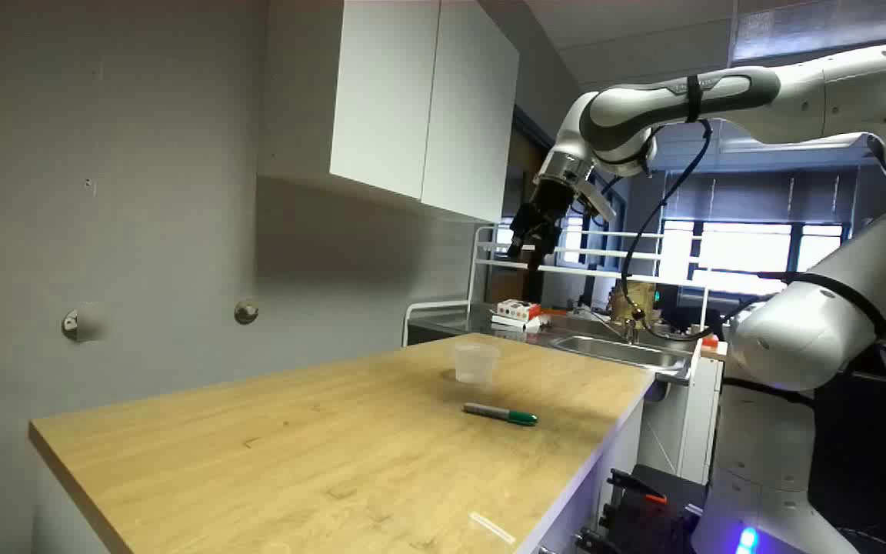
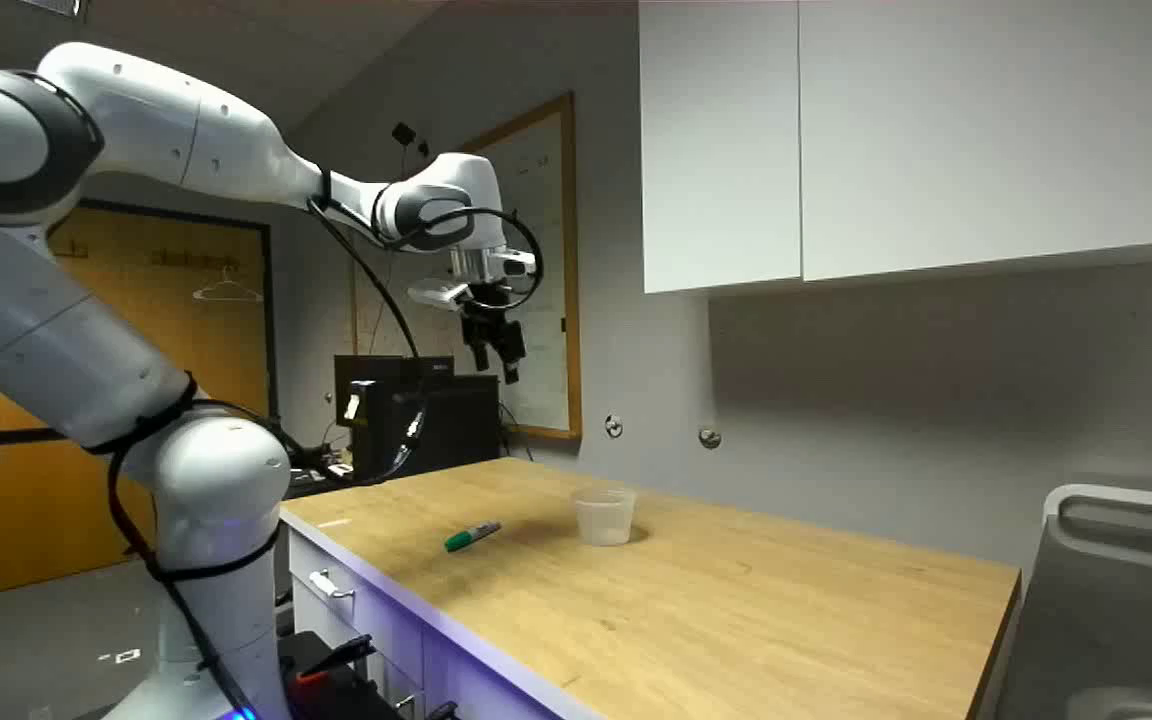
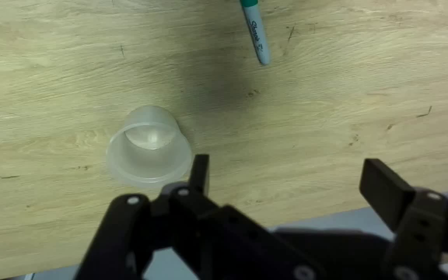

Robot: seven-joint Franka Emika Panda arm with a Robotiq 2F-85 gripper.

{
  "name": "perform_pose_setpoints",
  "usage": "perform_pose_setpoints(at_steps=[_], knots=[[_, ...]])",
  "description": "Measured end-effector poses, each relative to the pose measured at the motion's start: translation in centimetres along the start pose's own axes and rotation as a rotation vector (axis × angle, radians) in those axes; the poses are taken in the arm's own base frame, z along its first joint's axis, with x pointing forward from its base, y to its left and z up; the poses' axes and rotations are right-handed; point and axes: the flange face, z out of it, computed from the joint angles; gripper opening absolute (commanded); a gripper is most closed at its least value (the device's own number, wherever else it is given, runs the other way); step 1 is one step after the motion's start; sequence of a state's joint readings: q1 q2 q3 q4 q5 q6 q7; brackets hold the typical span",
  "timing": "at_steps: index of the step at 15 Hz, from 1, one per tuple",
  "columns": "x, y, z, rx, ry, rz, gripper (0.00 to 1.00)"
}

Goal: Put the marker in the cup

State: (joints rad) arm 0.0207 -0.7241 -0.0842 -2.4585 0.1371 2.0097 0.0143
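Note:
The marker, grey with a green cap, lies on the wooden countertop in both exterior views (image 1: 500, 414) (image 2: 473, 536). It also shows at the top of the wrist view (image 3: 256, 35), its cap end cut off by the frame. The cup, small and translucent, stands upright a short way from the marker in both exterior views (image 1: 476, 363) (image 2: 605, 516). In the wrist view the cup (image 3: 150, 153) looks empty, left of the fingers. My gripper (image 3: 285, 157) is open with nothing between its fingers. It hangs well above the countertop in both exterior views (image 1: 524, 259) (image 2: 496, 372).
The wooden countertop (image 1: 320, 438) runs along a grey wall. White cabinets (image 1: 389, 100) hang over its back part. A sink (image 1: 620, 351) and a white rack (image 1: 443, 306) stand beyond one end. White drawers (image 2: 336, 590) are under the countertop's edge near the robot base.

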Motion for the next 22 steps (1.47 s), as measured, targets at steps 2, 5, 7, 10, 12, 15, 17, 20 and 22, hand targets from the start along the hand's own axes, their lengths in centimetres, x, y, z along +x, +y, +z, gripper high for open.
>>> perform_pose_setpoints(at_steps=[2, 5, 7, 10, 12, 15, 17, 20, 22], knots=[[0.1, 0.0, -0.3, 0.001, 0.008, -0.001, 1.0], [0.1, -0.1, -0.5, 0.001, 0.012, -0.001, 1.0], [0.1, -0.1, -0.5, 0.001, 0.013, -0.001, 1.0], [0.1, -0.1, -0.5, 0.001, 0.013, -0.001, 1.0], [0.1, -0.1, -0.5, 0.001, 0.013, -0.001, 1.0], [0.0, 0.0, -0.4, 0.001, 0.011, -0.001, 1.0], [0.1, 0.0, -0.1, -0.001, 0.006, 0.004, 1.0], [0.7, 0.1, 1.1, -0.019, -0.005, 0.023, 1.0], [1.6, -0.2, 3.2, -0.038, -0.024, 0.032, 1.0]])
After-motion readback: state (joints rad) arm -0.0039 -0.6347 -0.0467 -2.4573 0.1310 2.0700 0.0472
